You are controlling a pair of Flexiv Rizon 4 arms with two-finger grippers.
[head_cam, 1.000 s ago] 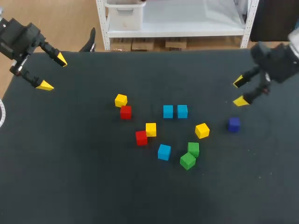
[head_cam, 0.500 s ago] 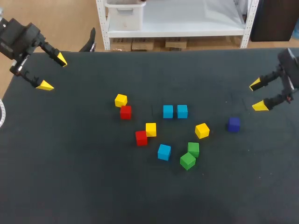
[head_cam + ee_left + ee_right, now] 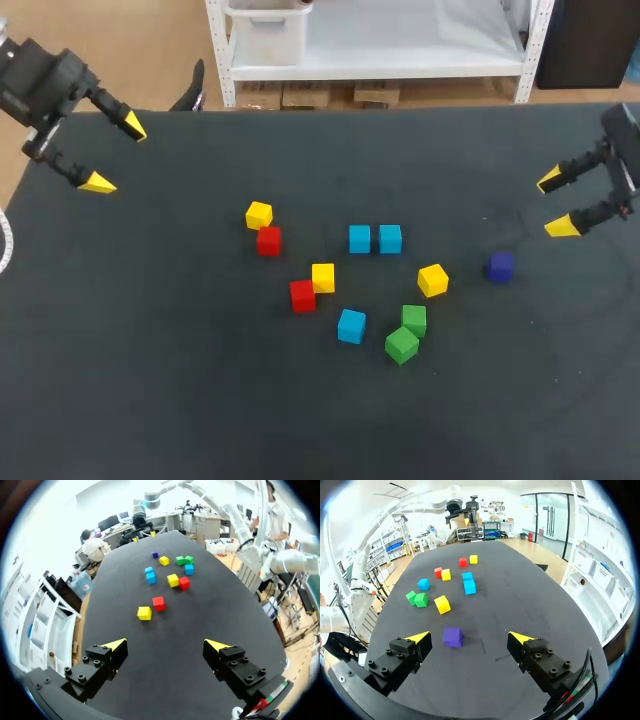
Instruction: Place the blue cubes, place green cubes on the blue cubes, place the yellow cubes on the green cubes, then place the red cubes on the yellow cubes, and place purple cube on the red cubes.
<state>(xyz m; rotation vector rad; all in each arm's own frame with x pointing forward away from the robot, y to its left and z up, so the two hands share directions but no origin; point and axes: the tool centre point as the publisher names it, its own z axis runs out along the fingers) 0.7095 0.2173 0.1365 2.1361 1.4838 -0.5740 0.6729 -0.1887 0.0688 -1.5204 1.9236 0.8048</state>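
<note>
Progress is nil as far as the views show: all 11 cubes lie singly on the table (image 3: 150,380), none resting on another.

Nearest you, the front green cube (image 3: 401,345) sits against the rear green cube (image 3: 414,319). The single blue cube (image 3: 351,326) lies just beside them, on your left.

Behind these, the middle red cube (image 3: 302,295) touches the middle yellow cube (image 3: 322,277) at a corner. The right yellow cube (image 3: 433,280) stands apart, turned askew. The purple cube (image 3: 501,266) lies alone further right.

In the next row back, the left blue cube (image 3: 359,238) and right blue cube (image 3: 390,238) sit side by side; whether they touch cannot be told. You may judge these 2 a base already laid, but that is a judgement only.

Beyond them, the far red cube (image 3: 268,240) touches the far yellow cube (image 3: 259,214).

Farthest out, the left gripper (image 3: 115,155) hangs near the far left corner, fingers spread wide and holding nothing, well apart from every cube. The right gripper (image 3: 556,203) hangs at the right edge, likewise wide and empty. The purple cube is the nearest thing ahead of it.

Outstanding: the third blue cube, then the green, yellow, red and purple layers, so 4 layers in full.
</note>
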